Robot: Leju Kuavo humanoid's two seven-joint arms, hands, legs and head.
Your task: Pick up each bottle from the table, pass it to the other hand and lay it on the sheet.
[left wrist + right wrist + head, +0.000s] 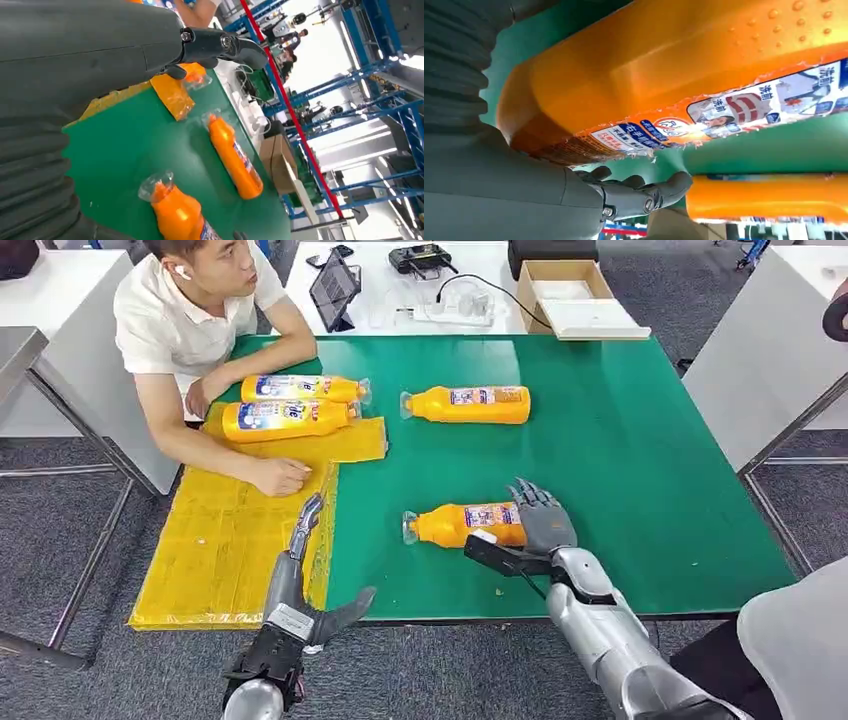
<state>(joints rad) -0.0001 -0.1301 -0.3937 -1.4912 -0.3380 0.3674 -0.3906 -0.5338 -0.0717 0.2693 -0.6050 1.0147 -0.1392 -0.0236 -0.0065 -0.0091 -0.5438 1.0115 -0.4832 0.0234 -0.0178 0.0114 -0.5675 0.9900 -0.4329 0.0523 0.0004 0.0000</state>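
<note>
An orange bottle (460, 524) (175, 210) (664, 75) lies on its side on the green table (640, 470), cap end pointing left. My right hand (540, 525) straddles its base end, fingers (639, 192) reaching past the far side and thumb on the near side, with a gap showing between fingers and bottle. A second bottle (470, 404) (235, 160) (764, 197) lies farther back on the green. Two more bottles (300, 388) (285, 420) lie on the yellow sheet (220, 550) (172, 95). My left hand (300, 580) (100, 45) hovers over the sheet's near right edge, fingers straight, holding nothing.
A person sits at the table's far left corner, forearms on the sheet, one hand (280, 477) close to my left fingertips. Behind the table stand a tablet (333, 290) and a cardboard box (565, 290). Another person's grey sleeve (800, 640) is at the near right.
</note>
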